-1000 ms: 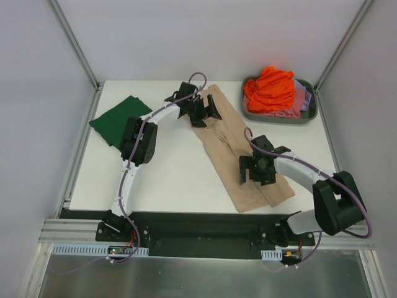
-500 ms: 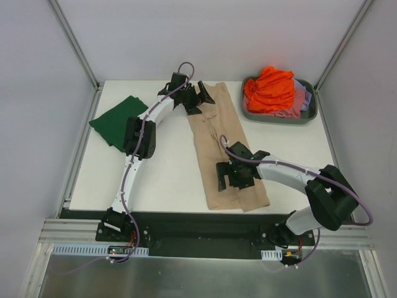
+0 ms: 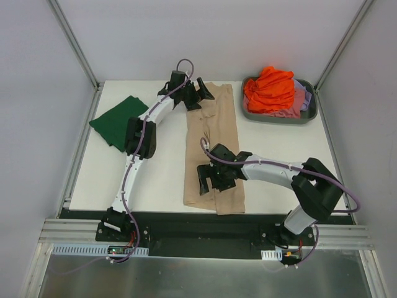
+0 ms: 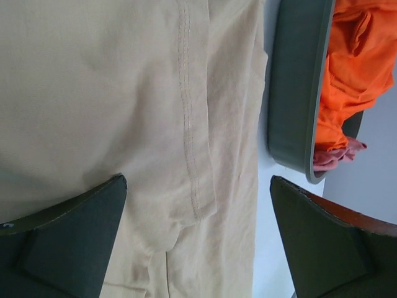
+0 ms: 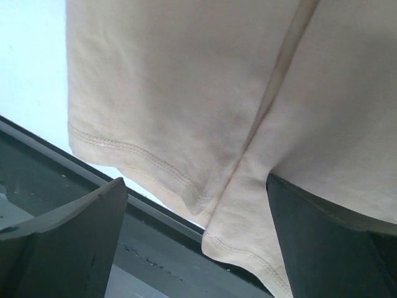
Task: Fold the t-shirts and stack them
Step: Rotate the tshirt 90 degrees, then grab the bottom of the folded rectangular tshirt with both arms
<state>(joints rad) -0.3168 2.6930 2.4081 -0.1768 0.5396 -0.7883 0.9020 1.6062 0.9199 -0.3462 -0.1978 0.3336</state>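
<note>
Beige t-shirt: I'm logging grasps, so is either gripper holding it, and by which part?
Neither. The left gripper is open over the far end of the beige t-shirt, the right gripper open over its near hem; nothing pinched.

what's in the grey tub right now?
In the tub: an orange tee heaped on top, pink cloth and lavender cloth showing beneath it at the near and right sides. Whatever lies under the heap is covered.

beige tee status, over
Left end effector open over far end, right end effector open over near hem. Beige tee flat, long strip, not held. Nothing blocking.
</note>
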